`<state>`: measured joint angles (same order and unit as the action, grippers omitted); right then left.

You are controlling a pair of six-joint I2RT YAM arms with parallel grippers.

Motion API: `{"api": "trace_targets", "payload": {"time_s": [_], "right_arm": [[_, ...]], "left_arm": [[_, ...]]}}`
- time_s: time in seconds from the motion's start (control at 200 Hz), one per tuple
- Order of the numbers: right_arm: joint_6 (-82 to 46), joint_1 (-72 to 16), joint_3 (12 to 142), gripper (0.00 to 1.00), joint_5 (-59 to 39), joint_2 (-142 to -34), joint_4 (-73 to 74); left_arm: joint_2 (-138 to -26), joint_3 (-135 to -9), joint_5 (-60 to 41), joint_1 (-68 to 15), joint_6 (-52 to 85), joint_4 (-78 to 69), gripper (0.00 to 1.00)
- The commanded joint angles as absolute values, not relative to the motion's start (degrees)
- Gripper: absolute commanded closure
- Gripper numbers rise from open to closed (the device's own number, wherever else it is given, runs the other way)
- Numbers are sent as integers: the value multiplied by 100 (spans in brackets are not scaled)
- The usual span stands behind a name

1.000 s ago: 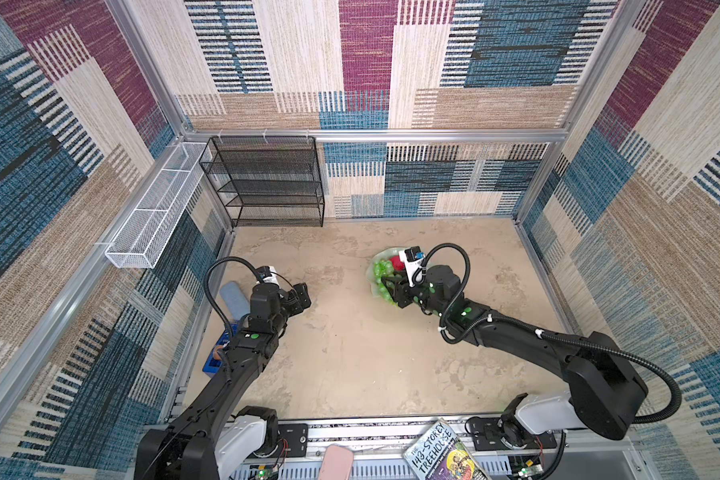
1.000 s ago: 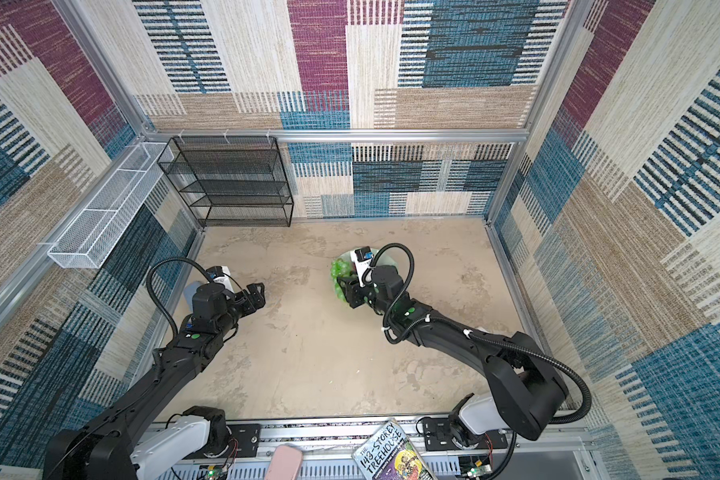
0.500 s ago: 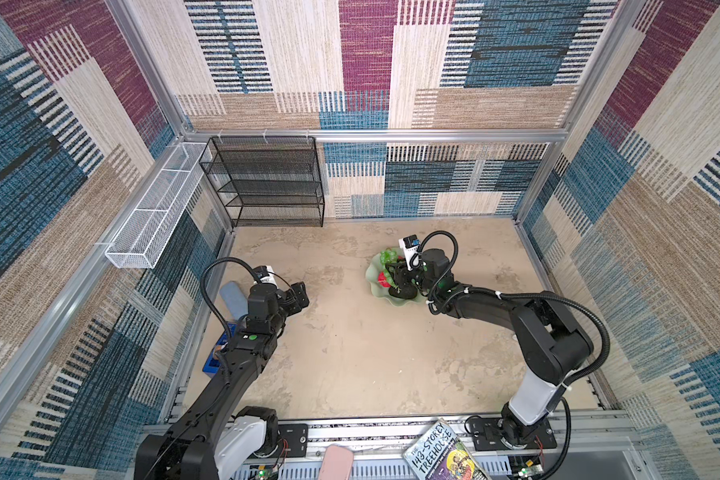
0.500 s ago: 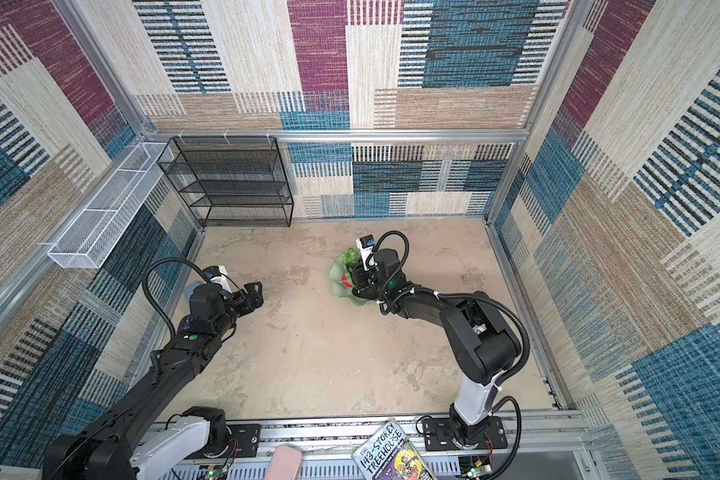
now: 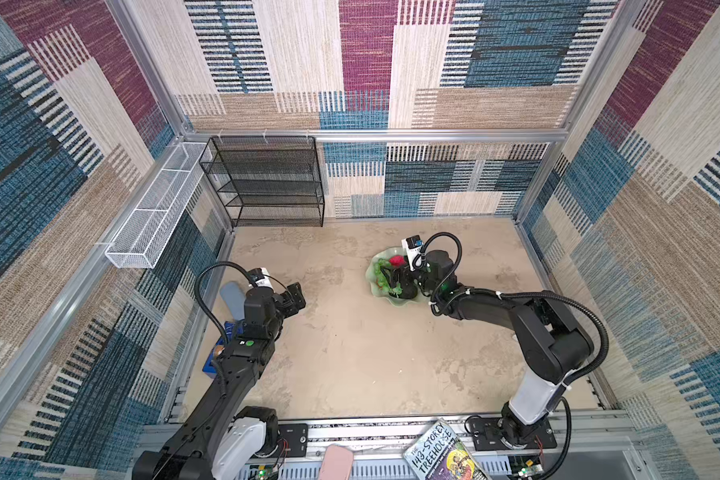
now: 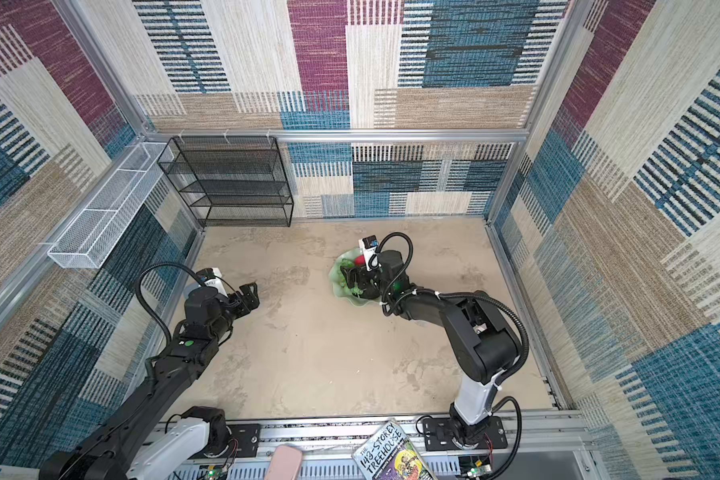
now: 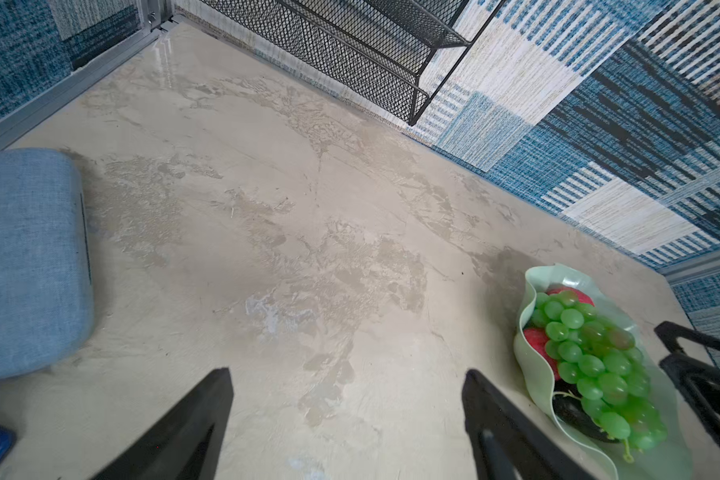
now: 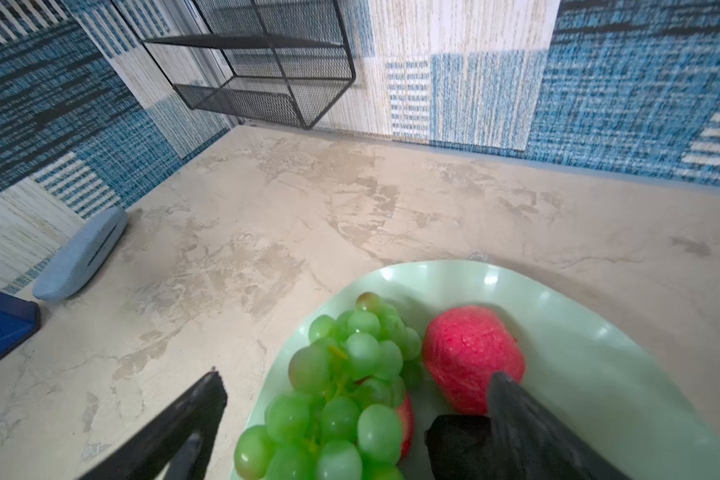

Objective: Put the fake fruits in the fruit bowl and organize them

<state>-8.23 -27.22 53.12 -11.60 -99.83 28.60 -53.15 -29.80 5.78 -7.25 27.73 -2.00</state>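
The pale mint-green fruit bowl [image 5: 371, 277] [image 6: 334, 277] stands right of the table's middle. In it lie the green grapes [image 8: 350, 374] [image 7: 591, 361], two red fruits [image 8: 470, 353] [image 7: 537, 338] and a dark avocado [image 8: 458, 444] [image 7: 570, 409]. My right gripper [image 8: 356, 376] [image 5: 395, 279] hangs open low over the bowl. It straddles the grapes, and one finger is beside the avocado and a red fruit. My left gripper [image 7: 346, 370] [image 5: 298, 293] stands open and empty above bare table at the left, far from the bowl.
A black mesh shelf [image 5: 267, 183] stands at the back left, with a white wire basket [image 5: 154, 216] on the left wall. A blue-grey case [image 5: 231, 297] and a blue box [image 5: 217, 357] lie by the left arm. A book [image 5: 441, 453] lies on the front rail.
My right gripper has gone from half open to fully open over the bowl, and its arm has folded back toward its base. The left arm has barely moved.
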Motion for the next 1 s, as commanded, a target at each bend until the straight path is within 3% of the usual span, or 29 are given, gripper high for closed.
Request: {"api": "trace_targets", "payload": {"time_s": [0.0,0.11,0.2,0.306,0.511,0.661,0.721,0.791,0.862,0.957,0.997], "right_arm": [[-1009,-2661,5221,0,-1448,-9679,3246],[-1093,-2534,4651,0,-1305,-8873,3663],[-967,-2401,4064,0,-608,-8061,3826],[-696,-2144,3540,0,396,-7289,3578],[-496,-1516,2254,0,2059,-6297,3990],[-287,-1135,1675,0,2487,-6565,4824],[-172,-995,1467,0,2472,-6836,5361],[-16,-769,1195,0,2263,-7250,6195],[63,-505,990,0,1858,-7768,7002],[-7,-257,928,0,1225,-8498,7730],[81,-253,1065,0,865,-8539,7371]], "left_arm": [[-5197,-2938,955,-712,2449,-226,10],[-5171,-2736,1477,-712,2028,-630,7],[-5303,-2223,1980,-712,1561,-1670,1],[-5629,-1515,2340,-708,724,-3387,1],[-7130,-1523,1933,-539,74,-4574,1],[-8280,-1820,1556,-393,-56,-5251,1],[-9032,-1822,1620,-406,-298,-6310,1],[-8564,-2175,1561,-368,4,-4744,1],[-8938,-2200,1761,-337,-96,-5421,1],[-8738,-2342,1651,-282,71,-4700,1],[-8860,-2224,1655,-273,-4,-5206,1]]}}
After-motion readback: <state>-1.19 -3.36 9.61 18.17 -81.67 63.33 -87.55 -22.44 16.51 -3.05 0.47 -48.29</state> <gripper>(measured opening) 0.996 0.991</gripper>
